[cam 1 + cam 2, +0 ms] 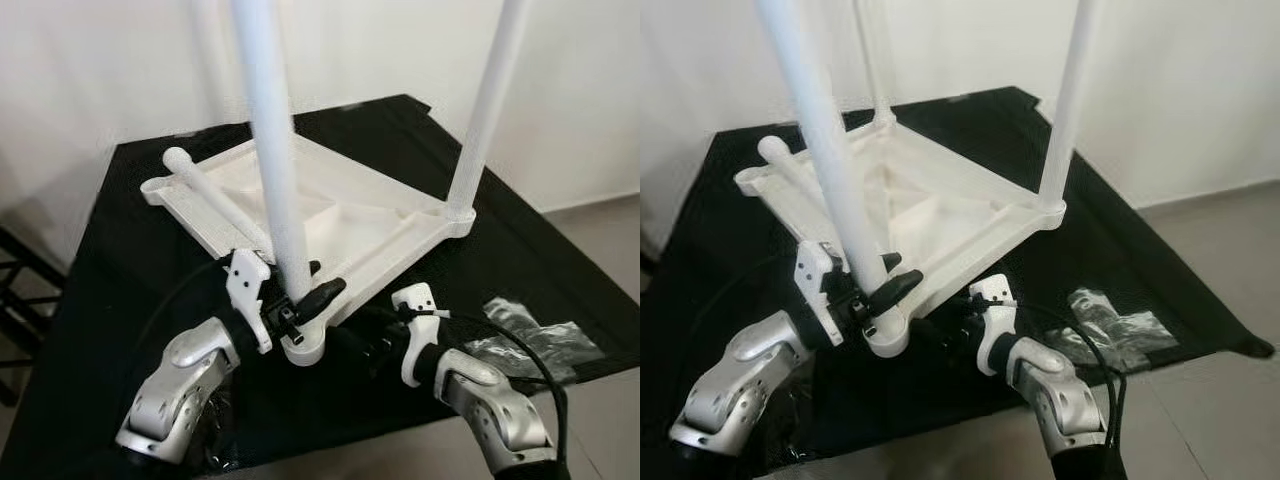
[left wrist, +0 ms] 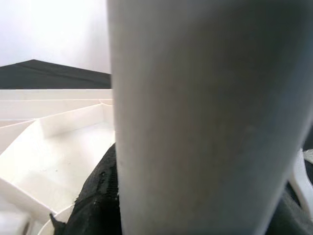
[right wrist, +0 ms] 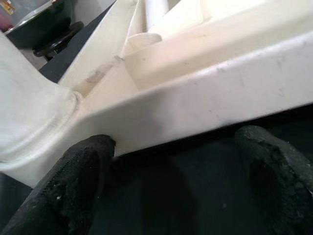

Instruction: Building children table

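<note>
A white children's table top [image 1: 375,228] lies upside down on a black-clothed table [image 1: 150,290]. Upright legs stand at its near corner [image 1: 270,130], right corner [image 1: 485,110] and far corner [image 1: 875,60]. One loose leg [image 1: 210,195] lies across the left side of the top. My left gripper [image 1: 306,292] is shut on the near leg just above its socket; the leg [image 2: 205,117] looms close, with one black finger [image 2: 93,196] beside it. My right gripper [image 3: 181,181] is open, low against the top's front edge [image 3: 220,93], its fingers [image 3: 73,181] spread apart.
A clear plastic bag of hardware [image 1: 530,335] lies on the cloth at the right, close to the table's edge. A black metal rack [image 1: 15,290] stands to the left. Grey floor [image 1: 600,225] and a white wall lie beyond the table on the right.
</note>
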`<state>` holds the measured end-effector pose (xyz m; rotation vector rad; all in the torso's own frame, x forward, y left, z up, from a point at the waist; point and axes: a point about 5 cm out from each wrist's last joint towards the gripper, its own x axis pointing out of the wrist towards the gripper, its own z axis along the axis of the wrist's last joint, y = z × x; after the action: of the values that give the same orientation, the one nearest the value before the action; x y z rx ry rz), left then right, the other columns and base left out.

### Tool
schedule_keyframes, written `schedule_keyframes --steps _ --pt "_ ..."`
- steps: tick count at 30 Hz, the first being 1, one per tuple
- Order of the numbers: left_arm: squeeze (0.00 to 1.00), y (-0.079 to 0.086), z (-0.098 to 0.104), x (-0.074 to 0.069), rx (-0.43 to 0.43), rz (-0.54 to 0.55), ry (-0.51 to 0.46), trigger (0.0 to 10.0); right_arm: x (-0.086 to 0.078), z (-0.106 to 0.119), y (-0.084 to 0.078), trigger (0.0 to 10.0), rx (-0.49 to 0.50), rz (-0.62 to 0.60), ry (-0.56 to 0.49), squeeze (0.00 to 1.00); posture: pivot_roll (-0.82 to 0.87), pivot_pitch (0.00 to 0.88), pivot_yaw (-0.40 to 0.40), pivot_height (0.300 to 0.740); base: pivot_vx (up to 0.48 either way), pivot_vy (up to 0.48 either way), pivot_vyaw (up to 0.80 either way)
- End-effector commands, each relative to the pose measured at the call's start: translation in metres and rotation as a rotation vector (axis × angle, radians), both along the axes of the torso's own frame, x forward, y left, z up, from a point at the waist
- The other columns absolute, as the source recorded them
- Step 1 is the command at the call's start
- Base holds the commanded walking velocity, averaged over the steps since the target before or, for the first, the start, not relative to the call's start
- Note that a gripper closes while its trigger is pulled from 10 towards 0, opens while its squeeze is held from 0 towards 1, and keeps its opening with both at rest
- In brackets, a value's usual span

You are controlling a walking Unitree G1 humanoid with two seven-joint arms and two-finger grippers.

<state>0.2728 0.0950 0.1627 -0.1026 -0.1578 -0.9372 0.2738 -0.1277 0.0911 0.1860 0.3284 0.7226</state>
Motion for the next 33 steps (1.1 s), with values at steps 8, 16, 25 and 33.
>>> schedule_keyframes --steps 8,16,25,33 --pt "0.0 -0.002 -0.003 0.005 0.004 0.028 -0.041 0.0 0.002 0.007 0.007 10.0 0.02 0.026 -0.027 0.0 -0.12 0.0 0.041 0.74 0.0 0.0 0.0" --pt "1.0 0.039 -0.014 0.043 0.122 0.555 0.019 10.0 0.002 0.007 0.008 10.0 0.021 0.027 -0.027 0.0 -0.12 0.0 0.043 0.74 0.0 0.0 0.0" --pt "0.0 0.127 -0.02 0.05 0.132 1.257 0.141 10.0 0.001 0.007 0.009 10.0 0.025 0.027 -0.025 0.0 -0.12 0.0 0.044 0.74 0.0 0.0 0.0" --pt "0.0 0.143 -0.027 0.045 0.087 1.392 0.191 10.0 0.002 0.006 0.008 10.0 0.024 0.027 -0.024 0.0 -0.12 0.0 0.042 0.74 0.0 0.0 0.0"
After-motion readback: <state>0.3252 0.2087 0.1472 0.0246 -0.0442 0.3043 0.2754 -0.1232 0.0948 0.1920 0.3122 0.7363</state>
